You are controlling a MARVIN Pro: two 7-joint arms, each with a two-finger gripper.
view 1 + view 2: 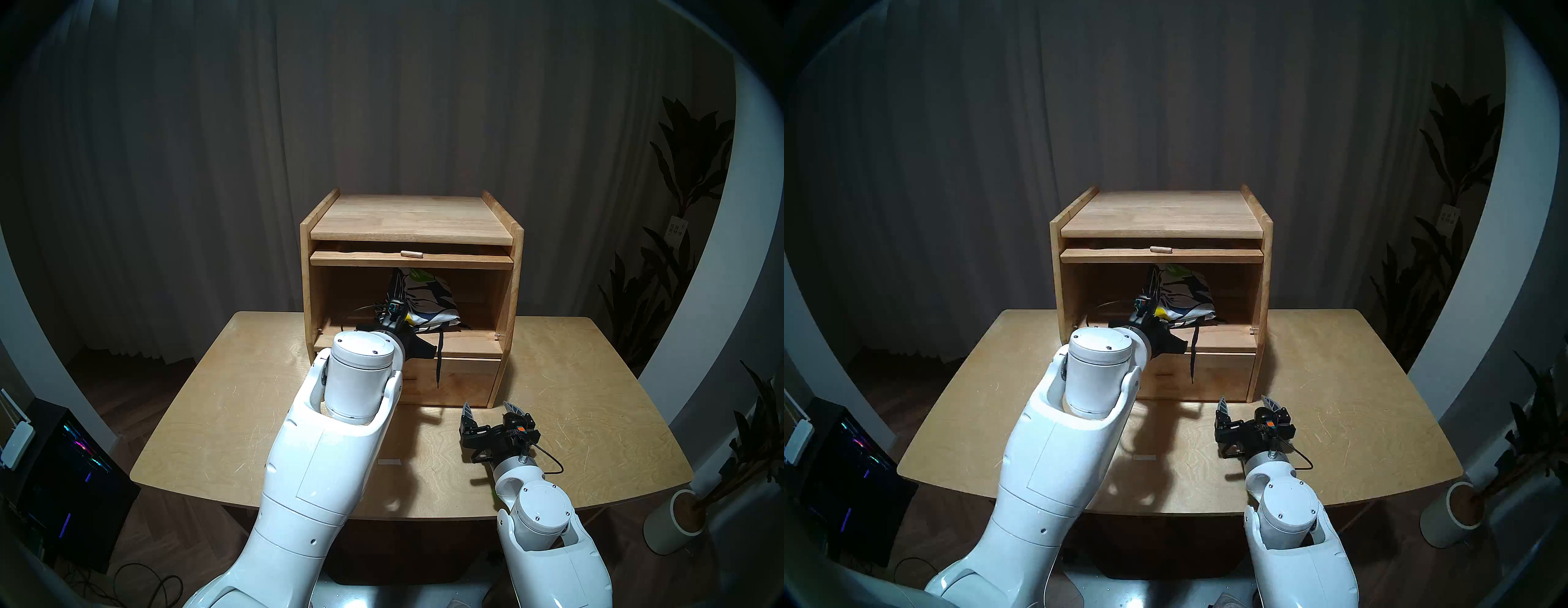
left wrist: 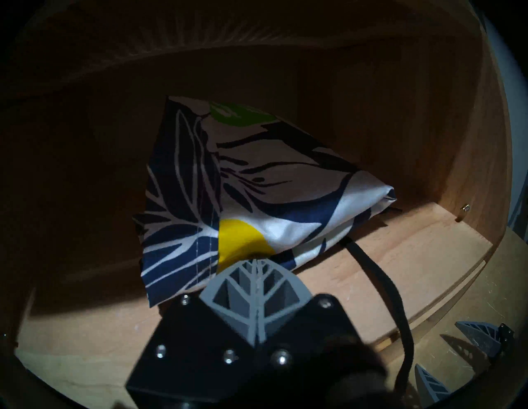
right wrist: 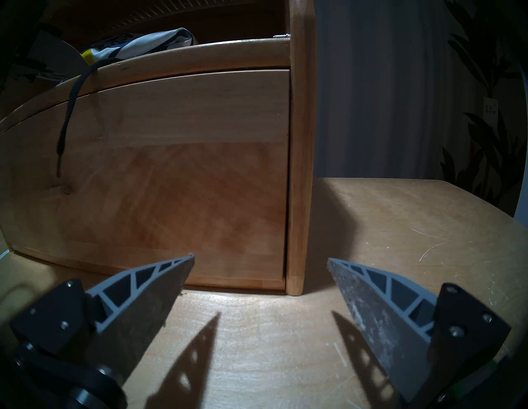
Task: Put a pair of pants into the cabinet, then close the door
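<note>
The wooden cabinet (image 1: 407, 216) stands at the back of the table. Its door (image 1: 356, 258) lies flat, slid in under the top, with the peg handle (image 1: 410, 254) facing me. The floral pants (image 1: 428, 297) sit bunched inside the open upper compartment, also in the left wrist view (image 2: 257, 182). Their black drawstring (image 1: 438, 361) hangs down over the drawer front (image 3: 171, 171). My left gripper (image 2: 255, 260) is shut at the compartment's mouth, its tip against the pants' yellow patch. My right gripper (image 1: 486, 405) is open and empty, low over the table before the cabinet's right front corner.
The table (image 1: 572, 382) has bare room on both sides of the cabinet. A small white strip (image 1: 389, 462) lies on it near me. A potted plant (image 1: 679, 522) stands on the floor at the right, a dark computer case (image 1: 68, 467) at the left.
</note>
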